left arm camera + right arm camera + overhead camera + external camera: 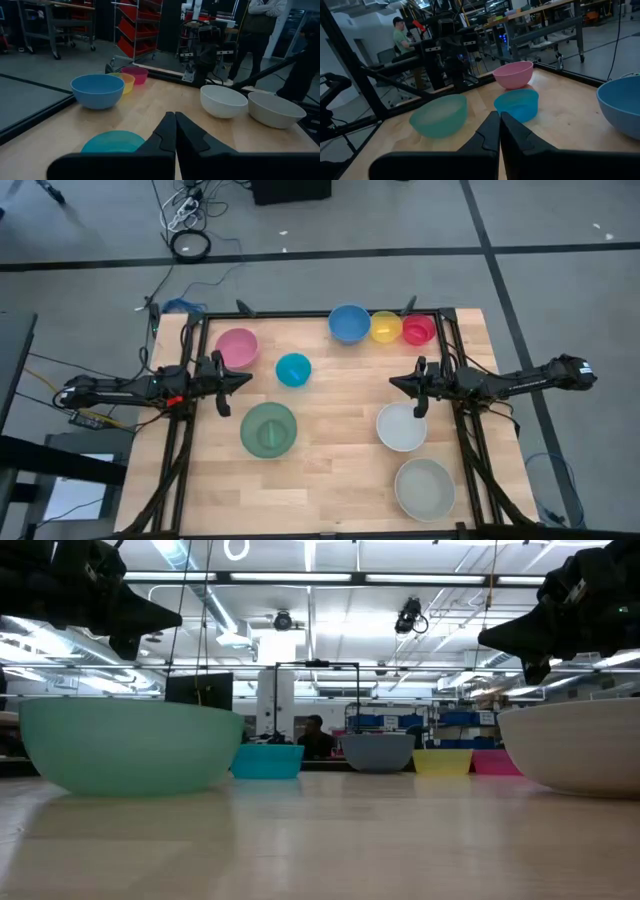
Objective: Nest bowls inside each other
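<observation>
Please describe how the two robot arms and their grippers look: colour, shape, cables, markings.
Both arms are slim, jointed and black. The left gripper and right gripper each end in two dark, tapered fingers. The left arm has a small red marking near its wrist; black cables trail from its base.

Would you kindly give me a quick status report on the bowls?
Left gripper and right gripper shut, empty, above table. Eight bowls apart, none nested. Nothing in the way.

Open table (340,395) between ringed bowls (293,369)
</observation>
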You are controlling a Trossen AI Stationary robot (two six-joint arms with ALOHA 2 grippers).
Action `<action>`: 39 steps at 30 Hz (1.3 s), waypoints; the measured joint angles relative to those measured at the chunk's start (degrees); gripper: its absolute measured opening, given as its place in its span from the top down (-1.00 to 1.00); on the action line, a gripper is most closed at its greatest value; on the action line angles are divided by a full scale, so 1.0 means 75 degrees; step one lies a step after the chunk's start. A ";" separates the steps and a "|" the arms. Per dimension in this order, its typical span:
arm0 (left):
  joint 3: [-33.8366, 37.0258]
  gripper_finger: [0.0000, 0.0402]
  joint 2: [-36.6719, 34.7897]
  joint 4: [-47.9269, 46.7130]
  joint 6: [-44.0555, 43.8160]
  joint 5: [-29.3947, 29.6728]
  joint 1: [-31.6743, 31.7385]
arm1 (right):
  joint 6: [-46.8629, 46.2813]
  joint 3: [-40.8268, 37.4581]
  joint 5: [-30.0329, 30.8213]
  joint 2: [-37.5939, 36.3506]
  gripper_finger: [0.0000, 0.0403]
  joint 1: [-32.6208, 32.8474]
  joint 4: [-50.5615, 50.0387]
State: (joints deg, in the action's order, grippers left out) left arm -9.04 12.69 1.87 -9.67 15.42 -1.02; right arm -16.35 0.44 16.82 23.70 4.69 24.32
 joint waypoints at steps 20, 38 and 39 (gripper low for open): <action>0.0001 0.97 0.0001 0.0005 -0.0002 0.0000 0.0000 | 0.1156 -0.0002 0.0052 0.0000 0.98 0.0000 0.0984; 0.0000 0.97 0.0053 0.2033 -0.0368 0.0134 0.0000 | -0.0071 -0.0002 -0.0006 0.0000 0.98 0.0002 0.1597; 0.0000 0.97 0.0055 0.2107 -0.0363 0.0134 0.0000 | -0.0071 0.0000 -0.0006 0.0000 0.98 0.0002 0.1597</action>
State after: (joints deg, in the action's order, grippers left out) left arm -9.04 13.10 17.67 -12.40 16.43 -1.02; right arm -16.88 0.45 16.78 23.70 4.71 36.29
